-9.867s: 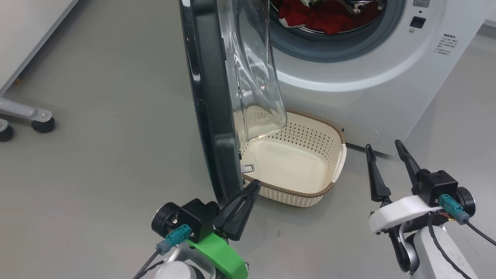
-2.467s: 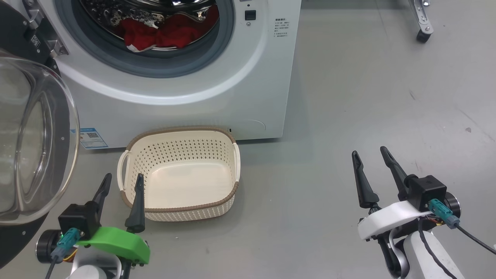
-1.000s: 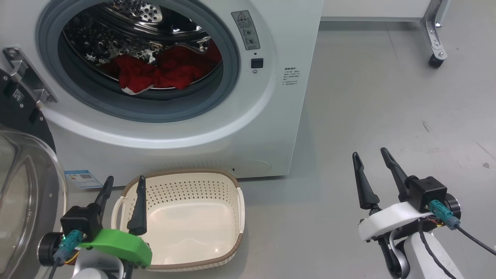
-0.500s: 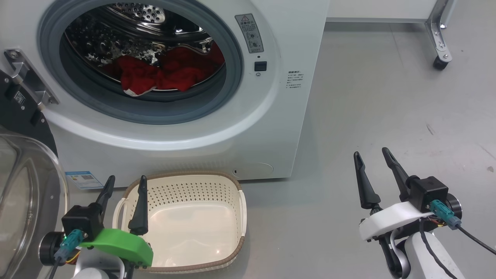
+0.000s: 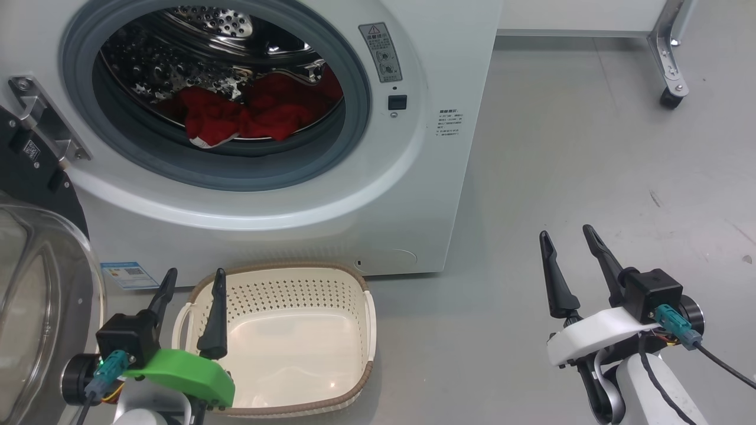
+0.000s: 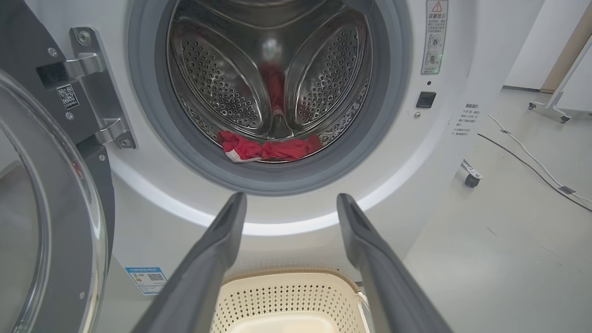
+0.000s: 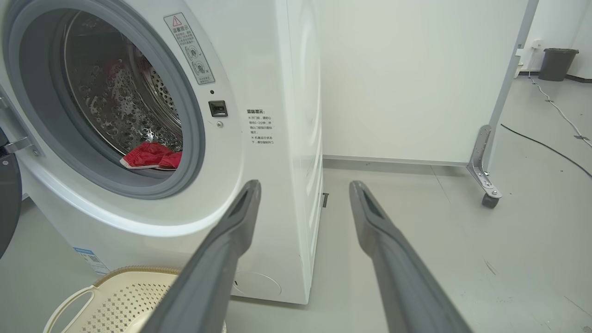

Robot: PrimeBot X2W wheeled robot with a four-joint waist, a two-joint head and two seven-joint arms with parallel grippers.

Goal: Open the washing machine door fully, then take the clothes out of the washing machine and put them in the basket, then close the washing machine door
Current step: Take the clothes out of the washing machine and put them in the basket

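Item: laundry transfer, status early.

Done, by your judgement: the large round black-rimmed, glass-bowled washing machine door (image 5: 41, 295) stands swung wide, left of your left claw (image 5: 195, 273).

Outstanding: the bright red garment with white trim (image 5: 254, 115) lies in the drum of the big white front-loading washing machine (image 5: 413, 195), ahead of and above both claws. The cream perforated plastic basket with brown woven-look rim (image 5: 369, 330) sits empty just ahead of and below your left claw. Door closing comes last.

Claws: left spread, holding nothing. The right claw (image 5: 565, 231) is also spread and empty, well right of the basket.

Unclear: the door is cut off at the head view's edge, so you cannot confirm its full swing. The garment's folds hide its shape.
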